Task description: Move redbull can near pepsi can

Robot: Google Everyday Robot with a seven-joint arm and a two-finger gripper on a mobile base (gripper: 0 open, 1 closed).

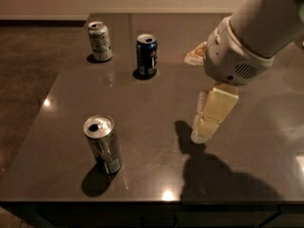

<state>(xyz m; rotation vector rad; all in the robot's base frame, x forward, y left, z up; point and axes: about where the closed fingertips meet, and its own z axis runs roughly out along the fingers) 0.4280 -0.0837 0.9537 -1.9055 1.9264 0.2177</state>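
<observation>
One blocky cream gripper (203, 132), its state unclear, hangs over glossy table (71, 94), apart from mottled redbull can (103, 144).

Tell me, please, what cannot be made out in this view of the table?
Camera view:
- Grey-white arm: upper part cut off by the top and right edges.
- Dark glossy table: right side partly hidden behind the arm and cream gripper hovering mid-right.
- Silvery-grey redbull can, navy pepsi can: label text too small.

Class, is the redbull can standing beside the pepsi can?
No, the redbull can stands at the front, the pepsi can at back; the gripper hovers above the table.
</observation>
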